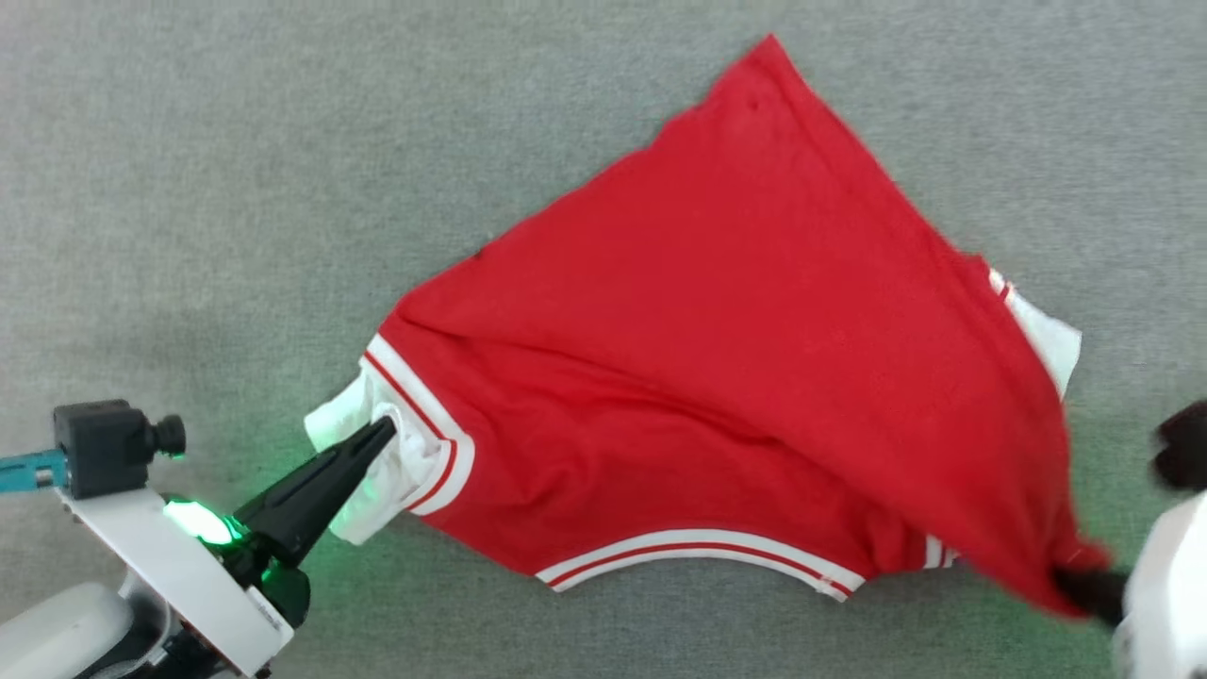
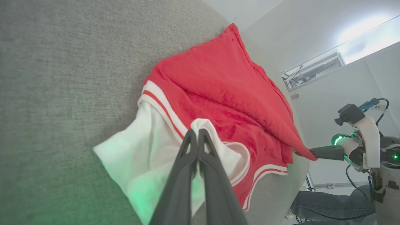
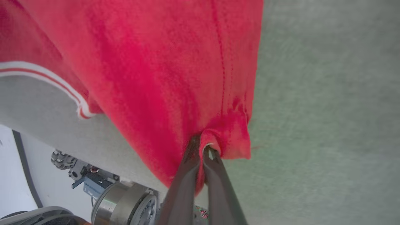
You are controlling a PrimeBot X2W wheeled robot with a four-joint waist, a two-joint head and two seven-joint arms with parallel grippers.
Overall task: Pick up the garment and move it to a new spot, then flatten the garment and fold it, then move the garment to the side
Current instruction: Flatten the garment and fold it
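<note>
Garment [image 1: 717,330], soft red knit with white striped trim, sprawls in a rumpled triangle across the fuzzy grey bench [image 1: 189,189]. Left fingers [image 1: 311,490], dark and tapered, pinch tight on the crumpled white sleeve [image 1: 339,424]. Right fingers [image 3: 218,187] clamp a bunched red corner.

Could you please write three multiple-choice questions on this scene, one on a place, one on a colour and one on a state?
1. Where does the left gripper grip the garment? A) collar B) white sleeve C) red hem
2. What colour is the surface under it? A) blue B) brown C) grey
3. The right gripper is: A) shut on a red corner B) open above the cloth C) resting apart from it
Answers: 1 B, its tips pinch white sleeve cloth; 2 C, grey shows all round; 3 A, red cloth bunches between its closed tips.
</note>
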